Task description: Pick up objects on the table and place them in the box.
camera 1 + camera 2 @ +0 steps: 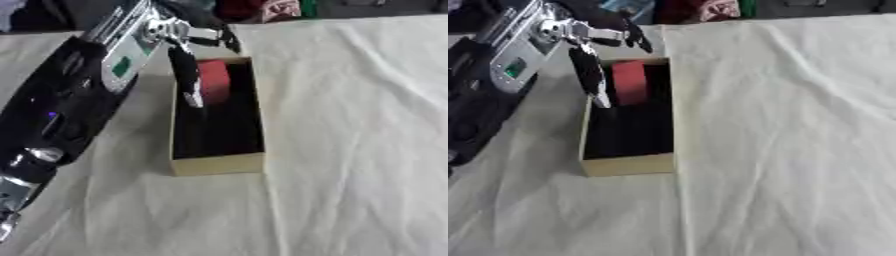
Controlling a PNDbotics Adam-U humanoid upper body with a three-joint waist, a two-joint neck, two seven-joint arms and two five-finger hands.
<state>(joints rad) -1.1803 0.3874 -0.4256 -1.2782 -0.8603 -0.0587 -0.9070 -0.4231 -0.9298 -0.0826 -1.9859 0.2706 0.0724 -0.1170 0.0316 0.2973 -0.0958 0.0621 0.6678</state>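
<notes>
The robot's left arm comes in from the left side of both views and reaches across to the far end of the box [219,163], a long open container with pale tan walls and a dark inside. The left hand [185,65] hangs over that far end. Its fingers [588,70] are spread and mostly straight: one long dark finger points down into the box, its pale tip close to the left wall, while others stretch sideways past the far rim. They curl round nothing and pinch nothing.

Just beside the downward finger, on its right, a red object [213,80] sits inside the box at the far end. It looks like a blocky or rounded red shape leaning against the dark lining. Whether the finger touches it cannot be told; the two are at least very close. Below the hand, nearer the camera, the rest of the box shows only its dark inside.

The box rests on a surface [350,150] covered with a creased white cloth, which spreads well away to the right of the hand and toward the near edge.

The right hand shows in neither view.
</notes>
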